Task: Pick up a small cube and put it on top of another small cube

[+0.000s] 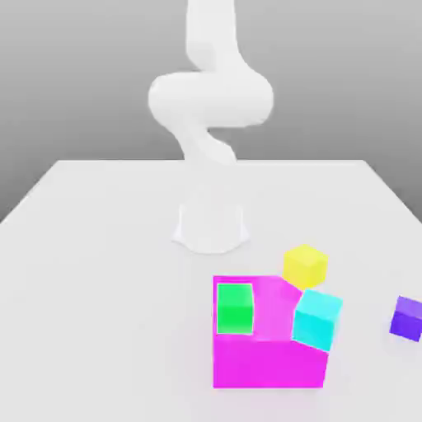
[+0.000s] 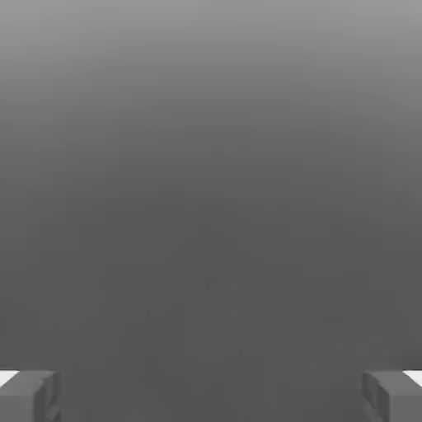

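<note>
The small purple cube point(image 1: 406, 318) rests on the white table near the exterior view's right edge. The small yellow cube point(image 1: 305, 265) sits on the back right corner of the big magenta block, apart from the purple one. My gripper point(image 2: 211, 396) is open in the hand view, its two grey fingertips point(image 2: 29, 396) far apart with nothing between them, and plain grey background beyond them. The white arm point(image 1: 210, 99) rises from its base at the table's middle and bends high above the cubes.
A big magenta block point(image 1: 268, 354) stands at the front, between the arm's base and the viewer. A green cube point(image 1: 235, 308) lies on its top, and a cyan cube point(image 1: 317, 319) is at its right top corner. The table point(image 1: 91, 272) stretches out white to the exterior view's left.
</note>
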Controlling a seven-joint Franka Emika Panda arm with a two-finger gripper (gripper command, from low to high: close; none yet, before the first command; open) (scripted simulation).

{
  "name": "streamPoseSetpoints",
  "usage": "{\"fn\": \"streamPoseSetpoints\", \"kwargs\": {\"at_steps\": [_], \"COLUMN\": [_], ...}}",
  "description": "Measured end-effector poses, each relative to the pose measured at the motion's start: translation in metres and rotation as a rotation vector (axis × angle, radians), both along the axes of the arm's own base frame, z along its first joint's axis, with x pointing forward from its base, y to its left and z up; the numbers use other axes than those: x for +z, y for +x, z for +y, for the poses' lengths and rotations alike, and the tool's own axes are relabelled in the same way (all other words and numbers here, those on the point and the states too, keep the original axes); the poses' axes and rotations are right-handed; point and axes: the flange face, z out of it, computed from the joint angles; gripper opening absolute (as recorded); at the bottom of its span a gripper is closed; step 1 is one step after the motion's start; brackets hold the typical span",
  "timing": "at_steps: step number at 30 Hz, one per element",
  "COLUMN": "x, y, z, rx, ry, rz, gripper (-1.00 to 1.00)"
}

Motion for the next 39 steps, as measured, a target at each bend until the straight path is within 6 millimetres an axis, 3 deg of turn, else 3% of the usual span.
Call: {"fn": "streamPoseSetpoints", "kwargs": {"at_steps": [4, 8, 12, 16, 21, 26, 33, 37, 38, 39], "x": [-0.055, -0.114, -0.175, -0.237, -0.315, -0.390, -0.482, -0.532, -0.544, -0.544], "y": [0.037, 0.060, 0.072, 0.071, 0.052, 0.011, -0.058, -0.065, -0.065, -0.065], "z": [0.044, 0.088, 0.133, 0.177, 0.228, 0.278, 0.320, 0.325, 0.324, 0.324], "rx": [-0.052, -0.102, -0.151, -0.201, -0.265, -0.317, -0.429, -0.441, -0.441, -0.441], "ry": [0.046, 0.082, 0.111, 0.135, 0.157, 0.166, 0.173, 0.175, 0.173, 0.173], "rz": [0.094, 0.182, 0.267, 0.352, 0.458, 0.568, 0.715, 0.729, 0.729, 0.729], "gripper": [0.00, 0.00, 0.00, 0.00, 0.00, 0.00, 0.00, 0.00, -1.00, -1.00]}}
